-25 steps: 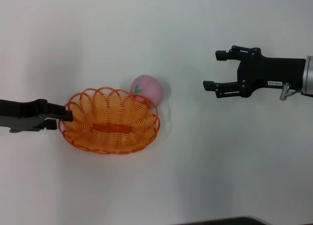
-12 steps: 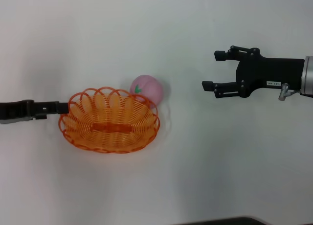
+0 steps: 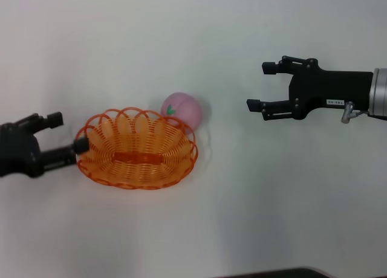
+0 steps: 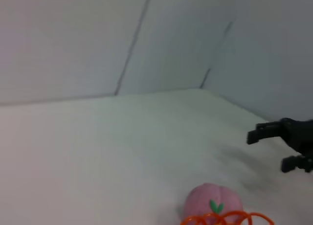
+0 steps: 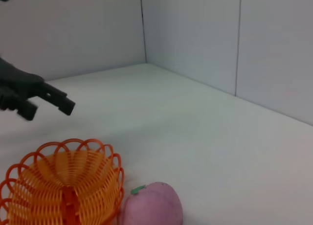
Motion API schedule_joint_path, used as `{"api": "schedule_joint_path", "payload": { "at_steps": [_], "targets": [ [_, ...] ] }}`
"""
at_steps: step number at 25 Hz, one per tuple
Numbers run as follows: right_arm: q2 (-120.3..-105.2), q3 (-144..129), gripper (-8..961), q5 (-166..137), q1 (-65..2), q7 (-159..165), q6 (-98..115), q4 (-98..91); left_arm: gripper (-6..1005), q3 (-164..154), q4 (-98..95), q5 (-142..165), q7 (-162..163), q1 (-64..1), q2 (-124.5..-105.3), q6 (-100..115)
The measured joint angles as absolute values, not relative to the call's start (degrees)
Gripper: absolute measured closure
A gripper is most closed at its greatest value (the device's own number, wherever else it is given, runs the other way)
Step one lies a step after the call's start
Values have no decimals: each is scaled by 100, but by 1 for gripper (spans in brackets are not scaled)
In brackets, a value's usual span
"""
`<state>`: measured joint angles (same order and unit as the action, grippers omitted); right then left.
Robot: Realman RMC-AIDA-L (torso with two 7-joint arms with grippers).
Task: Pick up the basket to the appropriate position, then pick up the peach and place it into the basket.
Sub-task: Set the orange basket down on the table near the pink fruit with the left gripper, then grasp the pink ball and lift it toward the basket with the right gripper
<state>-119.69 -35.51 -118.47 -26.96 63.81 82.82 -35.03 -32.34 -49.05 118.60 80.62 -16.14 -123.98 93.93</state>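
Observation:
The orange basket [image 3: 136,148] sits on the white table, left of centre. The pink peach [image 3: 182,109] lies on the table against the basket's far right rim. My left gripper [image 3: 68,133] is open and empty at the basket's left end, with one fingertip [image 3: 81,146] right at the rim. My right gripper [image 3: 259,85] is open and empty, hovering well to the right of the peach. The right wrist view shows the basket [image 5: 63,187], the peach [image 5: 152,206] and the left gripper [image 5: 48,109] beyond them. The left wrist view shows the peach [image 4: 213,207] and the right gripper [image 4: 269,151] farther off.
The white table [image 3: 193,217] stretches all around the basket and peach. Pale walls [image 5: 195,34] stand behind the table in the wrist views. A dark edge [image 3: 272,273] runs along the table's near side.
The left gripper, lying flat and narrow at the basket's left rim before, has turned and opened and drawn back a little. The right gripper has crept slightly left. Basket and peach stay put.

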Motion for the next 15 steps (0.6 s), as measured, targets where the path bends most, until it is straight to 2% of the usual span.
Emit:
{"api": "schedule_joint_path", "payload": {
  "at_steps": [9,15],
  "targets": [
    [-11961,-3638,10,-11871,-2696,6261,8345,-3506,121,-2737,-4229,11841,5371,-1040,-12448,10298],
    [-11934,-3984,10,-11884,-2644,6219,8657,-3543,122,-2587,-4154,12066,5004,-591,-12460,10467]
  ]
}}
